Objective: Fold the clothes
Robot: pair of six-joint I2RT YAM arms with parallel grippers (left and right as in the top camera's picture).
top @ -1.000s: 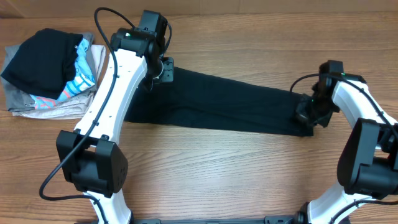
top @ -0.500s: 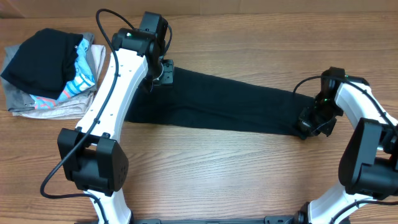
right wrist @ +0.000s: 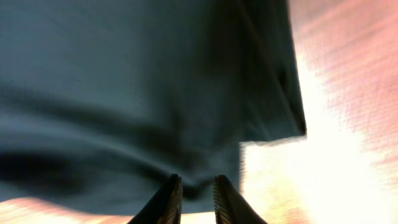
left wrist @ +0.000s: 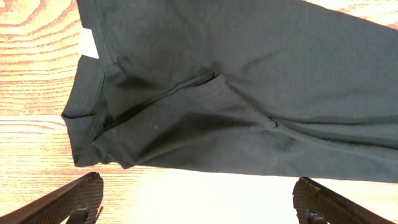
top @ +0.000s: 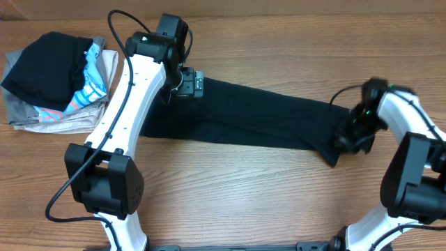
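Mostly flat black T-shirt [top: 258, 122], long narrow strip, creased ends

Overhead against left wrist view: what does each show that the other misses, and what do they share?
Only the overhead shows the stack of folded garments at far left, both arms, and the right end effector at the far end of the black T-shirt. Only the left wrist view shows the white label at the neck, and the left end effector with fingers wide apart, nothing between them. Both show the black T-shirt lying as a long band on the wooden table.
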